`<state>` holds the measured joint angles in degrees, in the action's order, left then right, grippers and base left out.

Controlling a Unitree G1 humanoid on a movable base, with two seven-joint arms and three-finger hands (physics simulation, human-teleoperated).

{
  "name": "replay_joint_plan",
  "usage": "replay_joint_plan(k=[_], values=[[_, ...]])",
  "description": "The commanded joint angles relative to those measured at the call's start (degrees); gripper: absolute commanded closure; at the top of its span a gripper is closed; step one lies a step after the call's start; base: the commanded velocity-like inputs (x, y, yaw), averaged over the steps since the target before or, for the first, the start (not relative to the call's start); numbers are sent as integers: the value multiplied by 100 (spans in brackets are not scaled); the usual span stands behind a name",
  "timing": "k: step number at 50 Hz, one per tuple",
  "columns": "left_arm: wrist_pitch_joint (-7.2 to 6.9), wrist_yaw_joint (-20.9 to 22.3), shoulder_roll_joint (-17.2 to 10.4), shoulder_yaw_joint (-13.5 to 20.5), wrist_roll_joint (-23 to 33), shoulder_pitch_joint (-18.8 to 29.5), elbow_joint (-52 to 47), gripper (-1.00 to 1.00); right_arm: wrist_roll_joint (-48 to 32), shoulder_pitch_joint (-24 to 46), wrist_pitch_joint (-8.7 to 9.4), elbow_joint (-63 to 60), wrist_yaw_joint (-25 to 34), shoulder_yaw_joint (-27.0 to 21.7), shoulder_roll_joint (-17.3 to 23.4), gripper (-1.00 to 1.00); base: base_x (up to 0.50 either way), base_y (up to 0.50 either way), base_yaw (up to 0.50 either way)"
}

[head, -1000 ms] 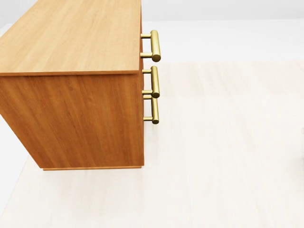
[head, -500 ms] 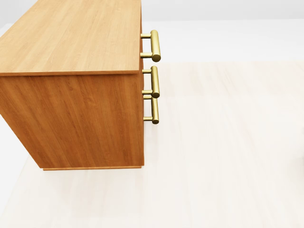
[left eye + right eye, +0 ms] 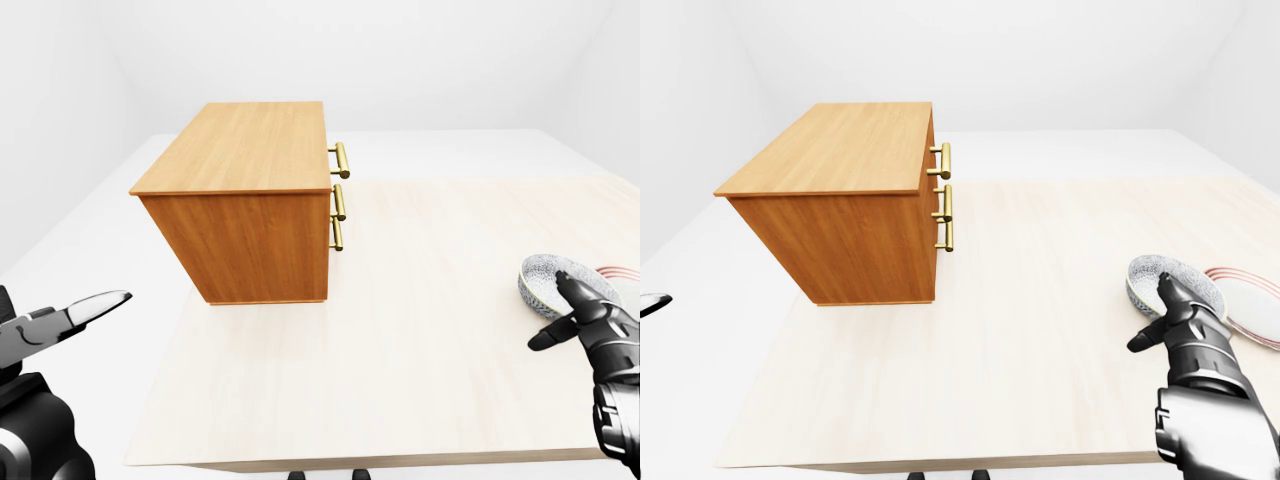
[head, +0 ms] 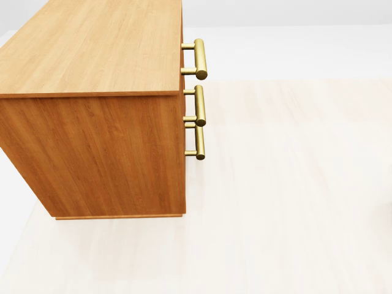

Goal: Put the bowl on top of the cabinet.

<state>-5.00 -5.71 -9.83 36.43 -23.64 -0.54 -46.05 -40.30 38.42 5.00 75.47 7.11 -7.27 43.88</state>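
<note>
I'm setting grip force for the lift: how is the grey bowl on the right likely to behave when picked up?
The bowl looks like speckled glazed ceramic, so it is probably stiff but could chip. Its smooth rim may slip between the fingers. Being wide and shallow, it should slide rather than tip if pushed, though the plate lies close on its right.

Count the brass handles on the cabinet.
3, all on the right face of the cabinet in the head view: upper handle, middle handle, lower handle. That face shows edge-on, so more may be hidden.
</note>
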Motion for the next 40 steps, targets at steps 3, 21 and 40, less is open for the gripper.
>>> replay_joint_plan(k=[3,21,40], values=[[0,18,27,-65,75,-8,55,-100,166,-306,0,90,-108,-57,-81,-100,0,0,0],[0,19,34,-56,77,-12,7,-100,309,-477,0,122,-138,-73,-120,-100,0,0,0],[0,35,61,-110,145,-18,38,-100,424,-532,0,120,-147,-104,-110,100,0,0,0]])
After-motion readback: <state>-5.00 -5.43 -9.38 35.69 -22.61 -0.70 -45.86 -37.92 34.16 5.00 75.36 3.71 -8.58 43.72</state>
